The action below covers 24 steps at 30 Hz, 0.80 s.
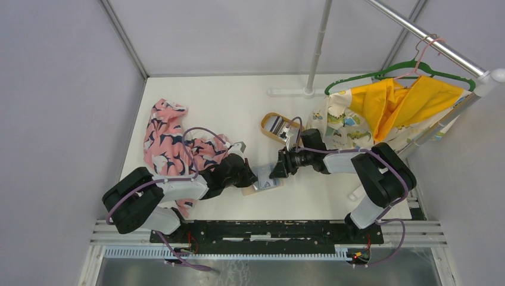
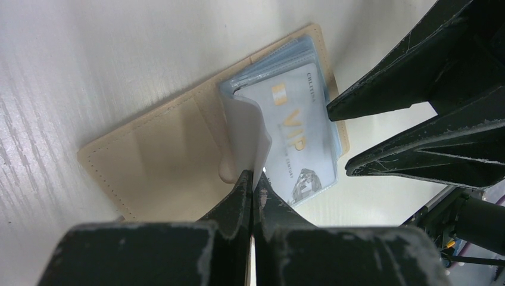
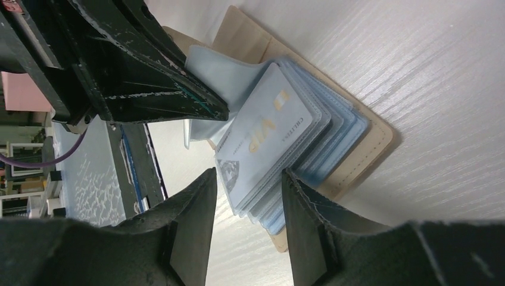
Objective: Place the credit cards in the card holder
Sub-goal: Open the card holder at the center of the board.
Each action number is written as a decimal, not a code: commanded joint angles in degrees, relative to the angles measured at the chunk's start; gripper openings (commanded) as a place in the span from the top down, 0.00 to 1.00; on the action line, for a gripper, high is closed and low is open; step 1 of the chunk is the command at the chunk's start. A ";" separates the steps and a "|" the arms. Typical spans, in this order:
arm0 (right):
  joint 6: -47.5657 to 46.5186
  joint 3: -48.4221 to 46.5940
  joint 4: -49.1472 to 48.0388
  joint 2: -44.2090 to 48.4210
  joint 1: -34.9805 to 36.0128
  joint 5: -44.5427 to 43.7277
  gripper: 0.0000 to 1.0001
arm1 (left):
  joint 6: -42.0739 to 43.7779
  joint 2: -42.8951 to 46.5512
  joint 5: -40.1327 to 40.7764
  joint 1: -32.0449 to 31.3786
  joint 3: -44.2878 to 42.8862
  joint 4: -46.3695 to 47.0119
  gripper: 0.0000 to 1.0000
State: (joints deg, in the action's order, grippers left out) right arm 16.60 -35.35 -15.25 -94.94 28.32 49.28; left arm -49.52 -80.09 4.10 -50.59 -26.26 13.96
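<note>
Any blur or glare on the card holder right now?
Left wrist: VIP card print sharp, no glare, left end effector soft up close. Right wrist: card holder sharp, right end effector dark. Top external: evenly lit, card holder tiny.

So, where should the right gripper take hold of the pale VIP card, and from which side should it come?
Probably the long edge, which faces the right gripper. The VIP card lies flat on the sleeves of the card holder, so only an edge offers hold; come low from that side. The left gripper, shut on a clear sleeve, occupies the opposite side.
</note>
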 commanded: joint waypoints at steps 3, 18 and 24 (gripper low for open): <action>7.67 2.57 -11.36 1.54 0.04 6.37 0.50 | -1.46 -0.59 -0.64 0.05 -0.72 3.16 0.98; 15.75 5.12 -23.78 1.88 2.57 8.21 0.49 | -1.72 0.15 -2.41 -0.03 0.52 6.08 0.96; 16.09 3.59 -24.77 -0.19 4.78 7.77 0.49 | -1.04 2.77 -3.14 0.01 2.72 6.87 0.84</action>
State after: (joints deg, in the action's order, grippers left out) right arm 31.83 -30.52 -35.44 -94.24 31.90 55.72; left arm -49.52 -80.07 2.02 -50.59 -24.99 17.45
